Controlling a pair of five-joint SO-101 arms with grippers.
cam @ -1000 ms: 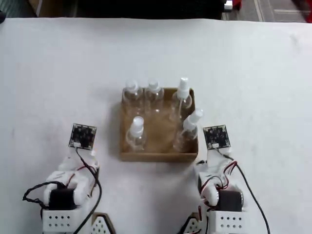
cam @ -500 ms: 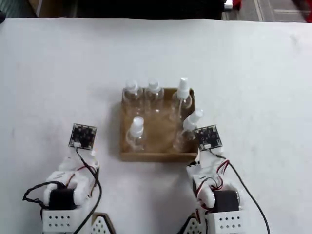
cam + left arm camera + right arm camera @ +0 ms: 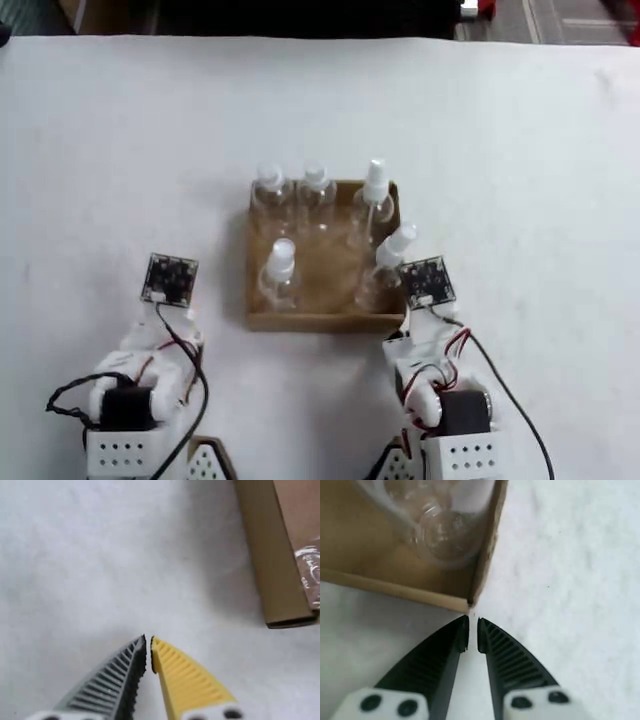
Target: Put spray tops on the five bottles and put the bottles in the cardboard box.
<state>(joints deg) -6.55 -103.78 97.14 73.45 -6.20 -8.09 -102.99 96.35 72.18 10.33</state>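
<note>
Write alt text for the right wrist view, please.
The right gripper, jaws shut, points at a corner of the cardboard box on the white table; a clear bottle sits inside near that corner.

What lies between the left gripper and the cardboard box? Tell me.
Only bare white table, as the left wrist view shows: the left gripper sits apart from the cardboard box wall.

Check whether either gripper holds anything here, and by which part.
Nothing is held. The left gripper and the right gripper are both shut and empty, each near the cardboard box.
</note>
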